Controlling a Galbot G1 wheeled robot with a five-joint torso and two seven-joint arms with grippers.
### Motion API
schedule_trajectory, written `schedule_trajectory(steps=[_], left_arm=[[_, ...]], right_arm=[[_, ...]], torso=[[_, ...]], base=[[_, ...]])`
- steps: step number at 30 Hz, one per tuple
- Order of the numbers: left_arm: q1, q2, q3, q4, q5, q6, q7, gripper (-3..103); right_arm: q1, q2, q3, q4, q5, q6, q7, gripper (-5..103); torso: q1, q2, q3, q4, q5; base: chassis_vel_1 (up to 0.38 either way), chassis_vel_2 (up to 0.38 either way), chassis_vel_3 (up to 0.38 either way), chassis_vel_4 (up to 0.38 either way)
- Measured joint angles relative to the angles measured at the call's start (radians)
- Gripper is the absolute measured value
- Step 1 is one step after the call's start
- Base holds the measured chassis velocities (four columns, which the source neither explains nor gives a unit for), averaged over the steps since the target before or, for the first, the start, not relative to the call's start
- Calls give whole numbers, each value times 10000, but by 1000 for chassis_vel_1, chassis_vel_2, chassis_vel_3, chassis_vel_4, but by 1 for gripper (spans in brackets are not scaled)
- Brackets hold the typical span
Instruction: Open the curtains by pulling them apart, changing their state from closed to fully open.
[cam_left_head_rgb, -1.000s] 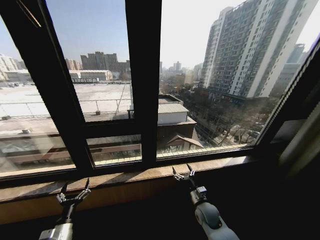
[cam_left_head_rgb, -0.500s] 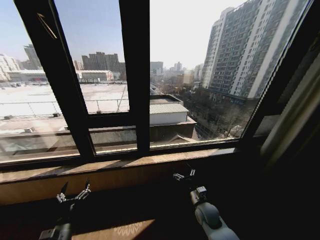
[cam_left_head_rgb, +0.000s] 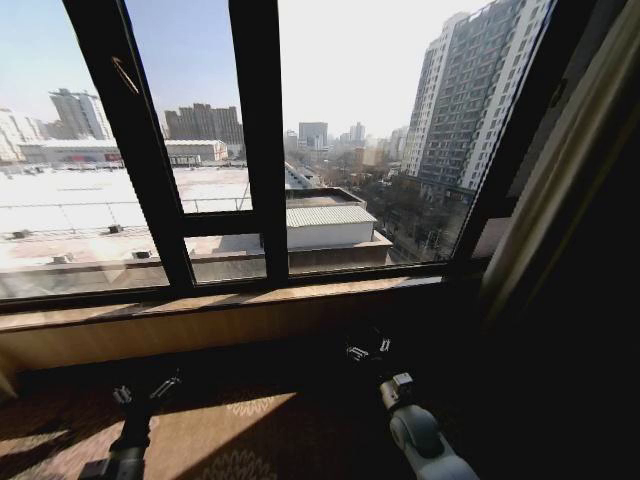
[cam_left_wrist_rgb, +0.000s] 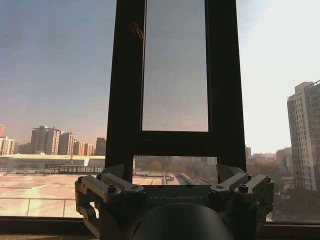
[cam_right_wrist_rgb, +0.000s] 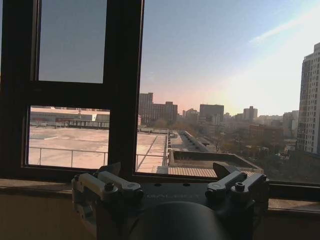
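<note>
1. The left gripper (cam_left_head_rgb: 146, 390) hangs low over the patterned carpet (cam_left_head_rgb: 250, 440), fingers spread and holding nothing. A second ago it sat just under the wooden sill (cam_left_head_rgb: 200, 310); now it shows well below it.
2. The dark window frame (cam_left_head_rgb: 255, 150) has slid left and up across the head view, and more floor shows. The frame and sill shifted together while the far buildings stayed almost in place, so I judge the robot has backed off, not the window moved.
3. The right gripper (cam_left_head_rgb: 368, 350) is also low and clear of the sill, fingers spread, empty.
4. At the far right, a pale curtain (cam_left_head_rgb: 560, 170) bunched beside the frame has come further into view; the glass stands uncovered, so the opening looks essentially done.
</note>
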Motion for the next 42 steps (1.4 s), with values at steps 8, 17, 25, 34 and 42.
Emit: schedule_trajectory(steps=[8,17,25,34,42], left_arm=[[-5,1,0,-3,-1,0,1,100],[-5,2,2,-3,-1,0,1,100],[-3,2,2,-3,-1,0,0,100],[-4,2,2,-1,-1,0,0,100],[-4,2,2,-1,-1,-1,0,100]], right_arm=[[0,1,1,-1,0,0,0,100],[1,1,1,-1,0,0,0,100],[1,1,1,-1,0,0,0,100],[0,1,1,0,0,0,0,100],[1,1,1,0,0,0,0,100]], torso=[[17,-10,8,-5,6],[9,-7,4,-5,-3],[8,-6,4,-4,-2],[9,-5,4,-4,-3],[9,-6,4,-3,-3]], base=[[26,9,-62,57],[2,-15,4,16],[22,-26,-19,36],[0,0,0,0],[0,0,0,0]])
